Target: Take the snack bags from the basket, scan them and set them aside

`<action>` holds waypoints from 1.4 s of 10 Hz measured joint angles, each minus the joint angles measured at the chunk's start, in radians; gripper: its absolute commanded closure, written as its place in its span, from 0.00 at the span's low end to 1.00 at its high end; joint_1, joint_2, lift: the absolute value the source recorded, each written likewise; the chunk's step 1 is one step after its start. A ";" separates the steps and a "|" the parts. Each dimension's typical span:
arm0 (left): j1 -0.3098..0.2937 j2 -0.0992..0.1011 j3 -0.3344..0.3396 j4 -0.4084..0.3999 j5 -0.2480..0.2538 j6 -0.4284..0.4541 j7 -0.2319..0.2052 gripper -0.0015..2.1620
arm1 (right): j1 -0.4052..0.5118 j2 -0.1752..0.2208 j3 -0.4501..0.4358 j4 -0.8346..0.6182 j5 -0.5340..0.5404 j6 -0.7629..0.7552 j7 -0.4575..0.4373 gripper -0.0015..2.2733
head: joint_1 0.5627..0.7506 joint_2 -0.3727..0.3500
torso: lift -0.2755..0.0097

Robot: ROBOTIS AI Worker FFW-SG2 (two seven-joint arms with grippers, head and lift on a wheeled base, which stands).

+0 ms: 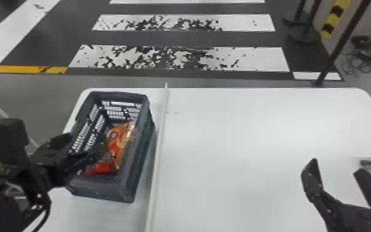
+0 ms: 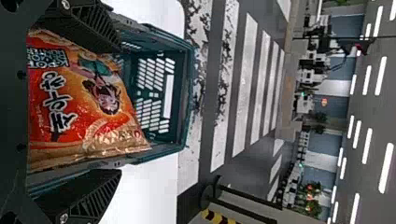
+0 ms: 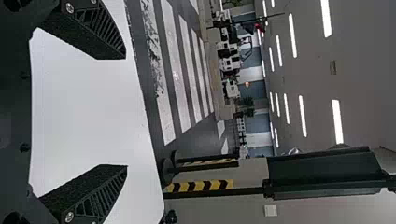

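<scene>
The flat black fingers [image 1: 61, 141] of our left gripper [image 1: 80, 146] stand spread and empty at the dark, lattice-sided plastic basket [image 1: 143, 148], where our shiny red-and-orange snack bag [image 1: 120, 143] lies; our right gripper [image 1: 336, 166] hangs open by the white table [image 1: 240, 138].

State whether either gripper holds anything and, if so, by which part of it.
Nothing is held: the left gripper and the right gripper both stand open, and the orange snack bag lies in the basket.
</scene>
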 measured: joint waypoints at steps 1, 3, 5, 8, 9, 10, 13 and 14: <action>-0.063 -0.002 0.002 0.025 -0.007 0.072 -0.005 0.04 | -0.002 -0.002 0.000 0.004 -0.001 0.000 0.000 0.04 | 0.70 0.63 | 0.70; -0.142 -0.007 -0.007 0.057 -0.020 0.169 -0.005 0.04 | -0.011 -0.005 0.000 0.012 -0.001 0.000 0.000 0.04 | 0.70 0.63 | 0.70; -0.199 -0.009 -0.044 0.108 -0.056 0.220 -0.003 0.04 | -0.019 -0.010 0.000 0.029 -0.010 0.000 0.000 0.04 | 0.70 0.61 | 0.70; -0.274 -0.011 -0.093 0.191 -0.098 0.272 -0.004 0.04 | -0.034 -0.023 -0.001 0.045 -0.025 -0.005 0.000 0.04 | 0.70 0.59 | 0.70; -0.295 -0.012 -0.114 0.215 -0.119 0.283 -0.004 0.04 | -0.036 -0.028 -0.003 0.046 -0.028 -0.006 0.000 0.04 | 0.70 0.58 | 0.70; -0.313 -0.013 -0.138 0.240 -0.143 0.296 -0.004 0.04 | -0.039 -0.034 -0.004 0.048 -0.033 -0.006 0.000 0.04 | 0.70 0.57 | 0.70; -0.341 -0.019 -0.166 0.278 -0.158 0.363 -0.018 0.37 | -0.044 -0.047 -0.008 0.057 -0.057 -0.013 0.000 0.04 | 0.70 0.53 | 0.70; -0.342 -0.020 -0.165 0.282 -0.159 0.367 -0.020 0.72 | -0.045 -0.049 -0.008 0.059 -0.061 -0.015 0.000 0.04 | 0.70 0.53 | 0.70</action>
